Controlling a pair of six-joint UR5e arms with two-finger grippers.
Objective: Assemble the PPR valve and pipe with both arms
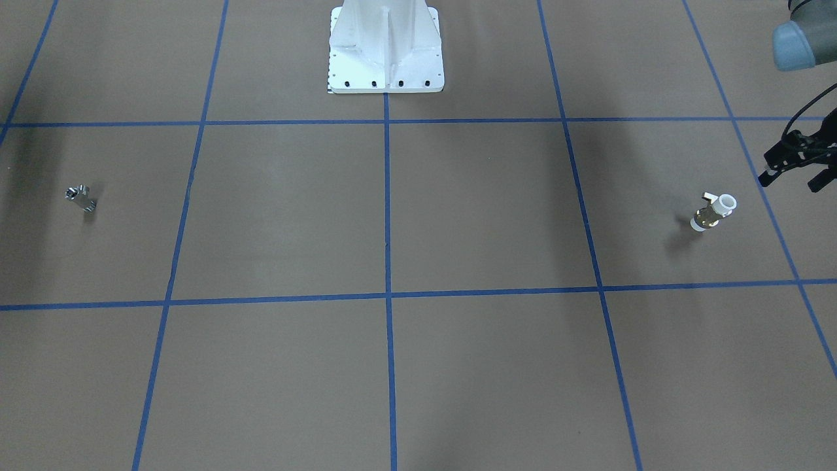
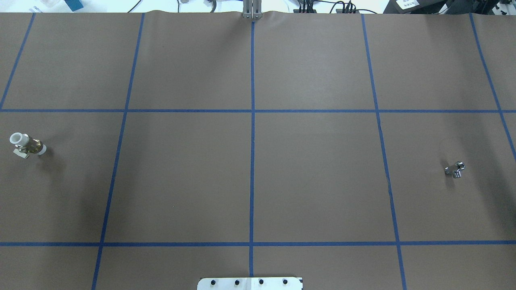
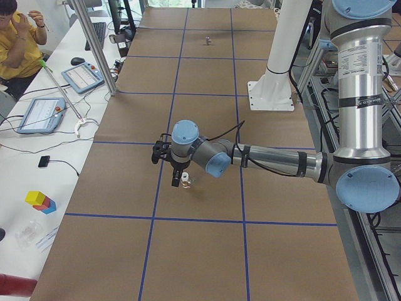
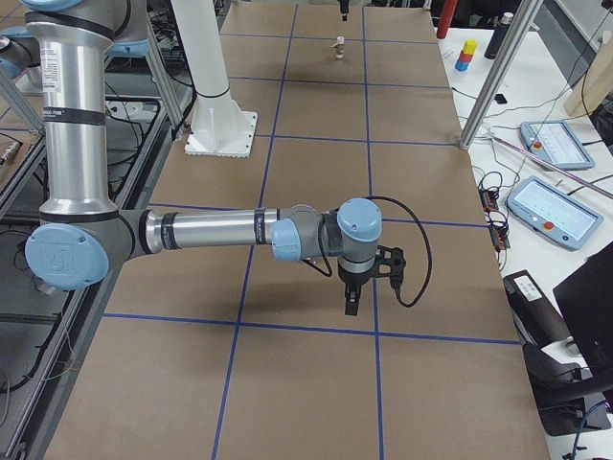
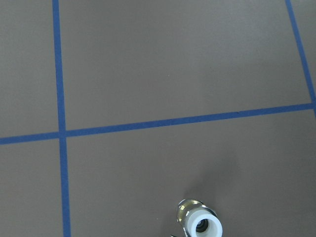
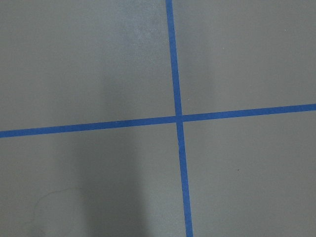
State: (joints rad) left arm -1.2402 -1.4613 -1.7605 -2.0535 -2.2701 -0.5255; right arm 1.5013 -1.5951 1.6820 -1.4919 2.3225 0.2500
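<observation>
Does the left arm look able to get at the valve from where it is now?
Probably yes. The left hand hovers close beside the valve with nothing between them. The valve sits alone on the table, far from the pipe.

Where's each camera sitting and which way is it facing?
Front-facing: across the table, facing the white robot base; left arm at edge.
Overhead: from behind, looking forward; only base shows.
Exterior left: table's end; left arm near.
Exterior right: opposite end; right arm near.
Left wrist: down onto white-and-brass valve; no jaws.
Right wrist: down onto brown table; no jaws.
Front-facing and overhead share valve and small silver pipe.
</observation>
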